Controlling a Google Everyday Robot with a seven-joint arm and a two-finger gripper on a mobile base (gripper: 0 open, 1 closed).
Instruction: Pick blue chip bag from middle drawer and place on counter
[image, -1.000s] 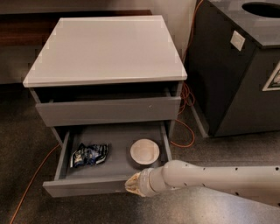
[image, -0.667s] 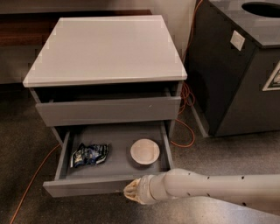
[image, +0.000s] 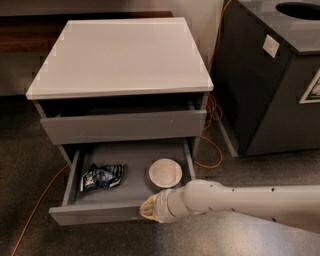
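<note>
The middle drawer (image: 95, 212) is pulled out, its grey front low in the view. The blue chip bag (image: 102, 176) lies crumpled in its left half. The counter (image: 122, 52) is the flat light-grey top of the cabinet above. My gripper (image: 146, 208) is at the end of the white arm, at the drawer's front edge, right of centre, to the right of and nearer than the bag. It holds nothing that shows.
A round off-white bowl (image: 165, 172) sits in the drawer's right half, just behind my gripper. A black bin (image: 272, 75) with a round hole on top stands to the right. An orange cable (image: 212, 117) runs on the floor between cabinet and bin.
The arm has shifted slightly left and a little higher along the drawer front. The bag and bowl have not moved.
</note>
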